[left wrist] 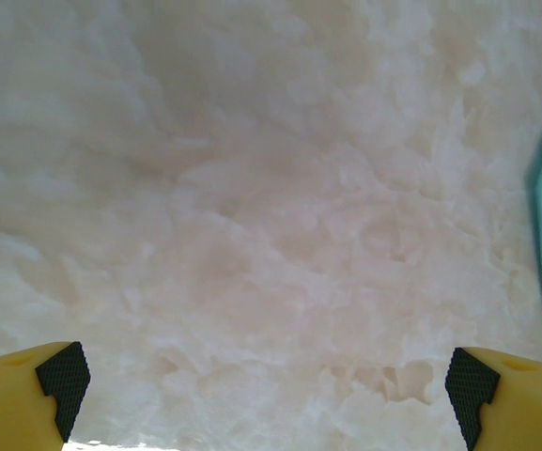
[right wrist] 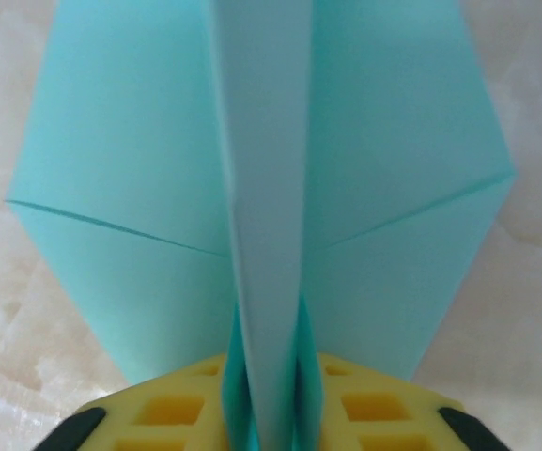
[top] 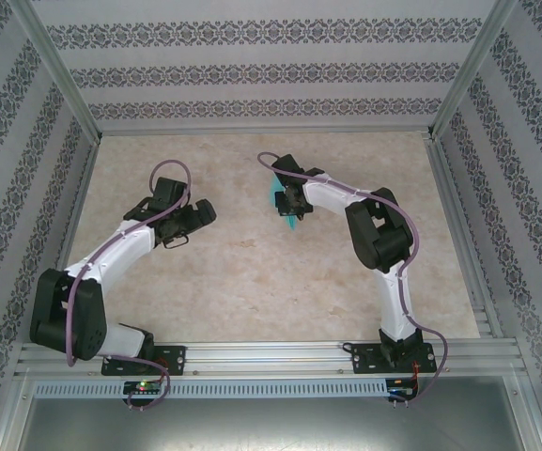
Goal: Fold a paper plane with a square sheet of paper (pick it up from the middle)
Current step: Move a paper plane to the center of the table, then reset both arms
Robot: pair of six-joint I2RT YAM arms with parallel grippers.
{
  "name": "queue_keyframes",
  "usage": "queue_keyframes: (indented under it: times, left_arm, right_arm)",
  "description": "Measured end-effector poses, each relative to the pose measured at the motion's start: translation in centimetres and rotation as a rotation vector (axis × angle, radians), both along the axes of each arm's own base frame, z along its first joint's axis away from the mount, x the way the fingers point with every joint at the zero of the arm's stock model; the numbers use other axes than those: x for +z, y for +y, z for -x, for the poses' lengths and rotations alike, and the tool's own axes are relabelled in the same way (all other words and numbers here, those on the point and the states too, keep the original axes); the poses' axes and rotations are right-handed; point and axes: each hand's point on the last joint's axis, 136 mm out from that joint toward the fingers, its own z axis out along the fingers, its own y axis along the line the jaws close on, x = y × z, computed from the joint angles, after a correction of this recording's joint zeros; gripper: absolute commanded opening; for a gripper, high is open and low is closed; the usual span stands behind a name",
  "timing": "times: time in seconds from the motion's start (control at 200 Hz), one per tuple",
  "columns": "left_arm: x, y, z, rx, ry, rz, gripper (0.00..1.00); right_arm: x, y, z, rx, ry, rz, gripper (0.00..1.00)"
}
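Folding looks done: thin turquoise paper plane (right wrist: 271,188), centre keel pinched by right gripper (right wrist: 266,418); left gripper (left wrist: 266,381) nearby gapes empty.

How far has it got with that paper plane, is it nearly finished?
Done: the folding looks finished, since the paper plane shows two spread wings and a centre fold. In hand: the right gripper holds it by that centre fold. The left gripper is open over bare table, holding nothing. Left: probably just setting it down and letting go.
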Motion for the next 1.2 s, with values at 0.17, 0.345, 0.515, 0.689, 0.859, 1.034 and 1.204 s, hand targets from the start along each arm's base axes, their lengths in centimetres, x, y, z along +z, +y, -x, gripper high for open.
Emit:
queue_keyframes:
  times: [0.17, 0.345, 0.515, 0.689, 0.859, 1.034, 1.204]
  left_arm:
    - [2.7, 2.7, -1.5, 0.049, -0.082, -0.107, 1.0]
    - [5.0, 6.7, -2.1, 0.137, -0.15, -0.249, 1.0]
    - [5.3, 11.2, -0.7, 0.239, -0.203, -0.374, 1.0]
    - [2.5, 14.8, 1.8, 0.305, -0.201, -0.491, 1.0]
    - [-0.2, 15.5, 2.4, 0.269, -0.232, -0.554, 1.0]
    - [-2.0, 14.0, 1.7, 0.146, -0.347, -0.557, 1.0]
    - [-1.2, 11.9, -0.3, 0.011, -0.489, -0.529, 1.0]
  right_arm:
    - [5.0, -0.2, -0.1, -0.022, -0.073, -0.038, 0.53]
    - [16.9, -3.1, 0.0, -0.085, -0.345, -0.102, 0.76]
    - [22.2, -12.0, 2.1, -0.247, -0.582, -0.012, 0.98]
    - [17.6, -21.8, 5.4, -0.419, -0.598, 0.191, 0.98]
    - [11.3, -27.4, 9.3, -0.473, -0.592, 0.348, 0.98]
    - [8.6, -27.5, 8.9, -0.417, -0.634, 0.385, 0.98]
    - [8.4, -25.7, 6.4, -0.312, -0.711, 0.328, 0.98]
